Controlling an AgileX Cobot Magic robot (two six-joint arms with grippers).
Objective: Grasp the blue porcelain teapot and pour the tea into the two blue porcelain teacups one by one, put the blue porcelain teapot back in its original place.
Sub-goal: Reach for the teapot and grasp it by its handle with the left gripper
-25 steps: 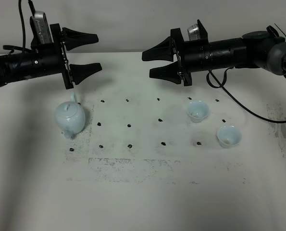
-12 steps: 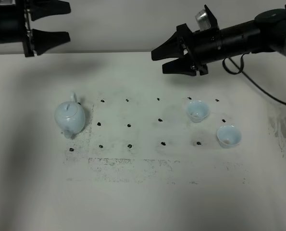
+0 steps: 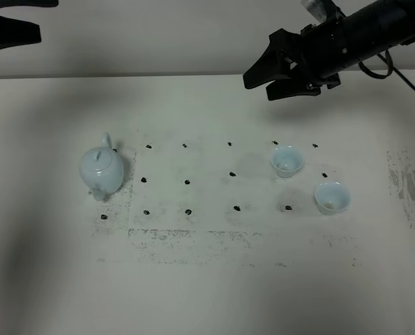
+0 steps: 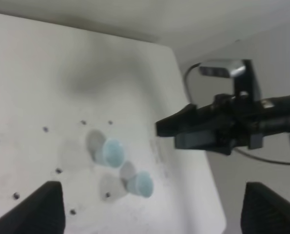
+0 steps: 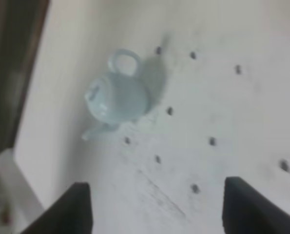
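The blue porcelain teapot (image 3: 101,169) stands upright on the left of the white table, lid on, nothing touching it; it also shows in the right wrist view (image 5: 116,97). The two blue porcelain teacups (image 3: 287,160) (image 3: 332,197) sit on the right, seen again as teacups (image 4: 110,152) (image 4: 141,184). My left gripper (image 3: 33,17) hangs open at the far left corner, high above the table and well clear of the teapot. My right gripper (image 3: 258,85) is open, raised behind the cups. Both wrist views show wide-apart fingers (image 4: 42,209) (image 5: 71,209) with nothing between them.
Small black marker dots (image 3: 187,182) form a grid across the table's middle. Smudged grey patches (image 3: 193,241) lie toward the front and near the right edge. A black cable (image 3: 402,70) trails from the right arm.
Both arms have lifted and pulled away from the middle: the left to the far left corner, the right upward and to the right. Teapot and cups have not moved.
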